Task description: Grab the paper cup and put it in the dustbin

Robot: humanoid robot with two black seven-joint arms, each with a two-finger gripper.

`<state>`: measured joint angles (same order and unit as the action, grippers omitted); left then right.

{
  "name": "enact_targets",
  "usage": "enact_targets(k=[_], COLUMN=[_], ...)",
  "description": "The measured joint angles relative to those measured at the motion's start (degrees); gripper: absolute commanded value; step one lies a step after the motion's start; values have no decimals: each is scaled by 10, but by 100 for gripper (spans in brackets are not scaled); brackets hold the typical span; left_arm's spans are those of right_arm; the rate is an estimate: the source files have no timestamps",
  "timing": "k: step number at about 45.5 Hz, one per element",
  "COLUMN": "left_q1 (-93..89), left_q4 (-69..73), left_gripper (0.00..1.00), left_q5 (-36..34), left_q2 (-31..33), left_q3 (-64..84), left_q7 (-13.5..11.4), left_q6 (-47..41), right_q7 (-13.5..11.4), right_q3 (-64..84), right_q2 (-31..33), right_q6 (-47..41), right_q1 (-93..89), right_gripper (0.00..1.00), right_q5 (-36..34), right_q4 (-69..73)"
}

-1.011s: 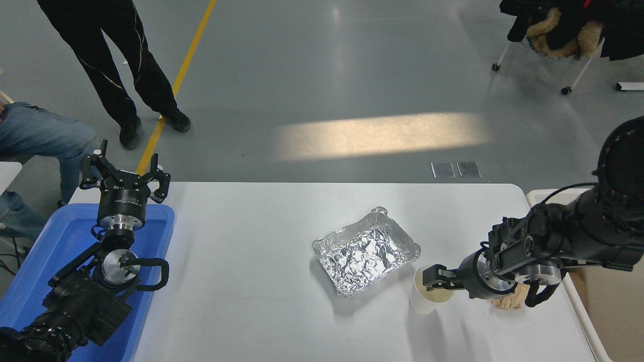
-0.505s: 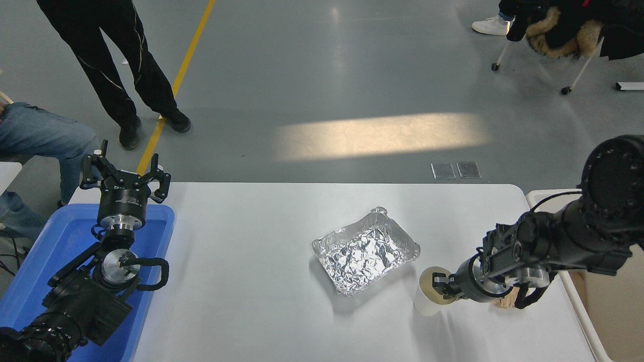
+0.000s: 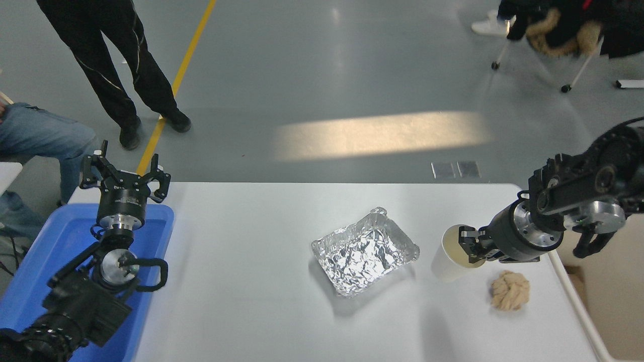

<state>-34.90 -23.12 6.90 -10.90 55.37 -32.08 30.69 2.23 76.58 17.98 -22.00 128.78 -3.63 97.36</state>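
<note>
The paper cup, small and white with a cream inside, hangs tilted above the table's right half. My right gripper is shut on its rim, one finger inside the cup, and the arm comes in from the right edge. The cup's shadow falls on the table below it. The dustbin shows only as a cream-white rim and wall just past the table's right edge, under the right arm. My left gripper stays parked at the lower left above the blue tray, its fingers spread open and empty.
A crinkled foil tray lies mid-table, left of the cup. A crumpled tan paper ball sits near the right edge. A blue plastic tray lies under the left arm. A person's legs stand beyond the table; another sits at far left.
The right gripper has lifted the cup off the table and carried it up and to the right, toward the table's right edge. The tan paper ball is now uncovered. The left arm is unchanged.
</note>
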Motion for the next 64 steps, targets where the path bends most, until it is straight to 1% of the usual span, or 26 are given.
enact_targets(k=[5,10,24,35,43,56,64], left_q1=[0,0,0,0,0,0,0], left_q4=[0,0,0,0,0,0,0], left_gripper=[99,99,99,99,99,99,99], left_q5=[0,0,1,0,0,0,0], left_q2=[0,0,0,0,0,0,0], left_q3=[0,1,1,1,1,1,1], left_q7=[0,0,-1,-1,-1,-1,-1], left_q6=[0,0,0,0,0,0,1], right_q7=[2,3,3,3,3,2,1], right_q3=[10,16,22,56,92,105,56], right_q2=[18,34,54,67,93,182,230], right_q6=[-86,-155,-211,-224,-205,-98,-35], right_q1=[97,192,307,292,212,-8,-186], right_gripper=[0,0,0,0,0,0,0], right_q5=[0,1,1,14,23,25,22], right_q4=[11,18,24,8,-45,-191,-317])
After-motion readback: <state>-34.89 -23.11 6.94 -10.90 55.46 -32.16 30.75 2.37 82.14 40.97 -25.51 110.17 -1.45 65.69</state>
